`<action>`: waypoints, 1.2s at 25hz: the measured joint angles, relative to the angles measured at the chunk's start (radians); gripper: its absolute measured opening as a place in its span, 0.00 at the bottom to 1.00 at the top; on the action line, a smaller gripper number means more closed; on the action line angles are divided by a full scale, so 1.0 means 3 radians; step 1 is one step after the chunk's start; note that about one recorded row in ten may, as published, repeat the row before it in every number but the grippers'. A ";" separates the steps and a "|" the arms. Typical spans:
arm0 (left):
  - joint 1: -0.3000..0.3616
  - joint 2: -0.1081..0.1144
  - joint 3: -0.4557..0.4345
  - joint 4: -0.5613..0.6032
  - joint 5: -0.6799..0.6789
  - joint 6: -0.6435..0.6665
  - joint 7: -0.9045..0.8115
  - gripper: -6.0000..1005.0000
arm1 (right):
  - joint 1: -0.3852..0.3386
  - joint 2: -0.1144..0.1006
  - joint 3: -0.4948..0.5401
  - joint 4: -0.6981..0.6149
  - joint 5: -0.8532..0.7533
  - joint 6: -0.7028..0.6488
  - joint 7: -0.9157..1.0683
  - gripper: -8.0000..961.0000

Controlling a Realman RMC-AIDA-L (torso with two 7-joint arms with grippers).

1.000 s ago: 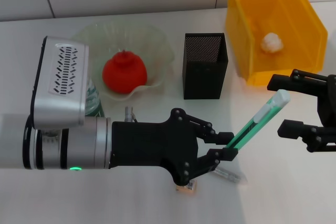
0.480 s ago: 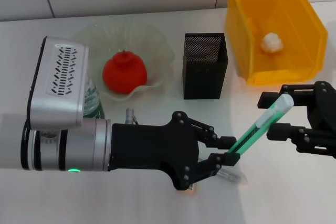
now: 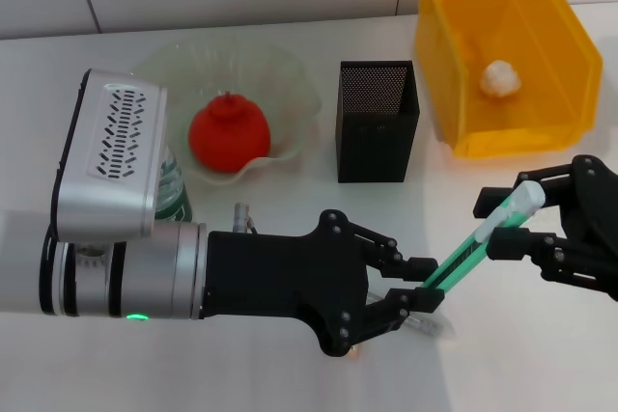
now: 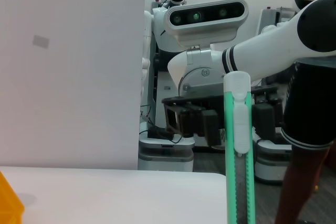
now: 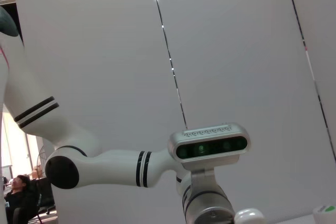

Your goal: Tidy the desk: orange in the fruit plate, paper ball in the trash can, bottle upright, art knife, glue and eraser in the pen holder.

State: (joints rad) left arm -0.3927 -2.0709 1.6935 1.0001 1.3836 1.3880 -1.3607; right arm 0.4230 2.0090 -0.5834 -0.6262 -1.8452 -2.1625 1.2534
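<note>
My left gripper (image 3: 425, 285) is shut on the lower end of the green art knife (image 3: 473, 243), holding it slanted above the table. My right gripper (image 3: 494, 225) is open, with its fingers close on either side of the knife's white upper end. The left wrist view shows the knife (image 4: 239, 145) upright with the right gripper behind it. The orange (image 3: 229, 134) lies in the fruit plate (image 3: 290, 79). The paper ball (image 3: 499, 77) lies in the trash can (image 3: 541, 7). The pen holder (image 3: 378, 127) stands between them. The bottle (image 3: 174, 190) is mostly hidden behind my left wrist. A clear glue tube (image 3: 425, 323) lies under my left gripper. The eraser is hidden.
My left arm's silver wrist housing (image 3: 106, 166) covers the table's near left. A small clear piece (image 3: 241, 211) lies in front of the fruit plate. The right wrist view shows a wall, a white robot arm with its wrist camera, and a person.
My right gripper has moved left and toward me, and its fingers have narrowed around the knife's upper end. My left gripper has shifted slightly with the knife.
</note>
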 joint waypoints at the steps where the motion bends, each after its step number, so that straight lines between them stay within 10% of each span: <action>1: 0.0000 0.0000 0.0000 -0.0002 -0.0001 0.0002 0.0000 0.18 | 0.0000 0.0000 0.0000 0.0000 0.0000 0.0000 0.0000 0.45; 21: -0.0041 -0.0006 -0.0031 -0.0119 -0.0021 0.0049 0.0032 0.18 | 0.0006 0.0024 -0.0003 0.0005 0.0013 -0.0027 -0.0164 0.21; 30: -0.0021 -0.0015 -0.0042 -0.0124 -0.0020 0.0027 0.0046 0.43 | -0.0030 0.0050 0.0065 -0.0007 0.0050 -0.0027 -0.0164 0.21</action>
State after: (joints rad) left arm -0.3991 -2.0752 1.6808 0.9630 1.3776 1.3962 -1.3467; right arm 0.4139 2.0241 -0.5640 -0.6282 -1.8302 -2.1706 1.2043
